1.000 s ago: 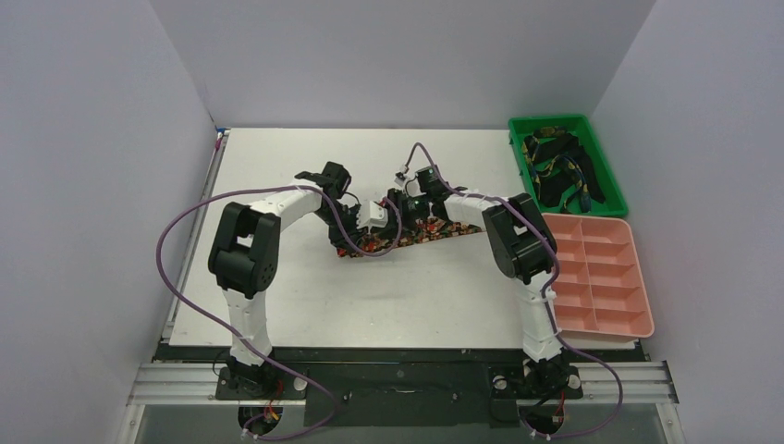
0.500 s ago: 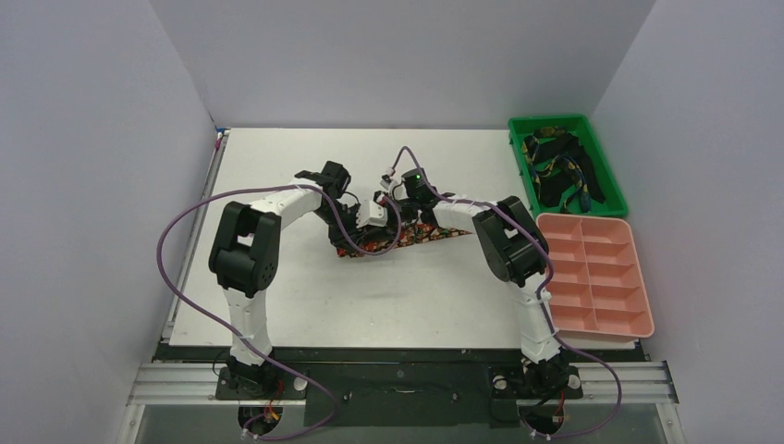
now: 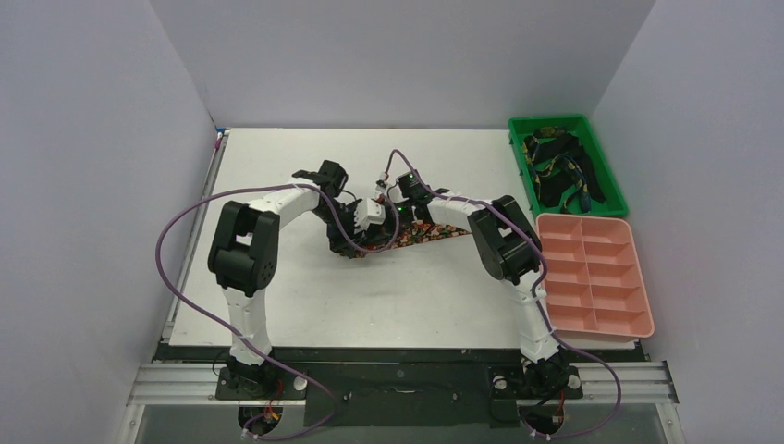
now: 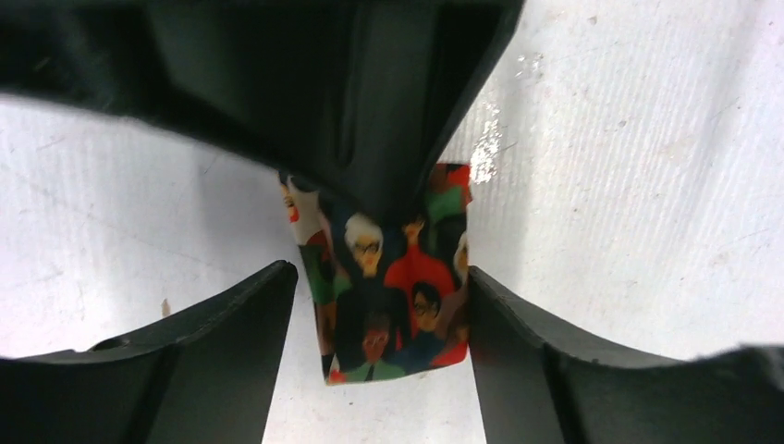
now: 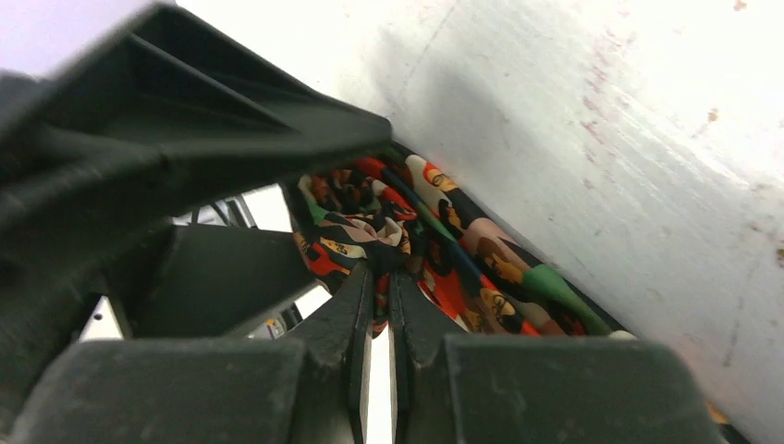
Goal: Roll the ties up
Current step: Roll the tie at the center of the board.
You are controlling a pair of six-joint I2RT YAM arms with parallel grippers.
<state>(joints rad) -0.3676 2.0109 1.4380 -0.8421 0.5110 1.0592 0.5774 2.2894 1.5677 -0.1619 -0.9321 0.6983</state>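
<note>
Printed tie lies crosswise mid-bench, with both claws gathered at its left end

The tie (image 3: 430, 233) rests on the bench (image 3: 277, 166) with its long axis running left to right on a slight slant, and its free length trails toward the right arm's side. The right claw (image 5: 381, 277) is pinched tight on a bunched fold of the fabric at the left end. The left claw (image 4: 379, 273) is spread wide, one finger on either side of the tie's end, which lies flat between them close to one finger (image 4: 518, 324); contact there cannot be made out. A roll would probably travel along that axis toward the right, so the right claw, already holding cloth, looks best placed to turn it, while the left claw would close across the width to steady it. More ties (image 3: 559, 171) lie in the green bin (image 3: 518, 157), well apart
</note>
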